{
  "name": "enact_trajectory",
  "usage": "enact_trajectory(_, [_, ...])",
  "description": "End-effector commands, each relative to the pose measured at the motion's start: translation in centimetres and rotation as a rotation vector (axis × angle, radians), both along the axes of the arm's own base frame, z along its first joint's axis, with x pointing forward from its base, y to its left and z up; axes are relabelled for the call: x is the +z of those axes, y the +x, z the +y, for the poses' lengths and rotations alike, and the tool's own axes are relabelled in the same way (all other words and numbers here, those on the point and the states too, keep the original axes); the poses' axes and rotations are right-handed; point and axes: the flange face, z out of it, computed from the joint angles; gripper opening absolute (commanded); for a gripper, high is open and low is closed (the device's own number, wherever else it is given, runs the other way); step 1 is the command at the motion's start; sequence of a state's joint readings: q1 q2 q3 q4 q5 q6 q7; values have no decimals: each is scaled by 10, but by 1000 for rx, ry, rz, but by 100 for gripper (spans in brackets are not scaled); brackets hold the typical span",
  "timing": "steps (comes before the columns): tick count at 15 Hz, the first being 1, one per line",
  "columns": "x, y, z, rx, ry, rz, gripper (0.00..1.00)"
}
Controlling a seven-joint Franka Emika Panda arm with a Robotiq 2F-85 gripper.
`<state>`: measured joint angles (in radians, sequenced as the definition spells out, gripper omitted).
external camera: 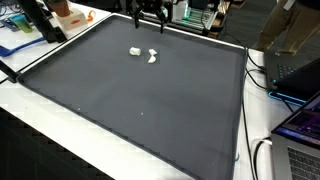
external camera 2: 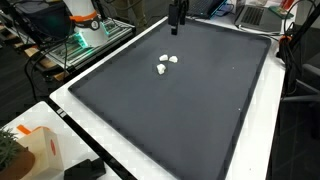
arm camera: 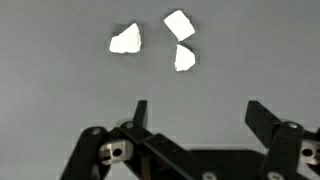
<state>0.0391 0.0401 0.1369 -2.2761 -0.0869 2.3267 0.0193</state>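
- Dark gray mat (external camera: pixel 140 100) covers a white table (external camera: pixel 252 100) in a cluttered lab.
- Three white pieces (external camera: pixel 143 54) lie close together on the mat's far half.
- Claw (external camera: pixel 150 17) hangs spread above the mat's far end, gripping nothing.

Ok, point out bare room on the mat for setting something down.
The dark grey mat is bare from the three small white chunks to its near edge and both sides. Crowded only at the far end: chunks clustered near the open fingers.
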Motion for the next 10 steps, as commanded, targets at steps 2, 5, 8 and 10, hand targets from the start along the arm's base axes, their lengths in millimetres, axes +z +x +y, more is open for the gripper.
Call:
enact_trajectory(2, [-2,37,-2,-27,-22,136,100])
enact_trajectory(5, [2,36,-5,-30,-16,135,100])
enact_trajectory(8, [1,42,-7,-34,-15,139,100])
enact_trajectory(10, [-2,47,-7,-44,-5,185,100])
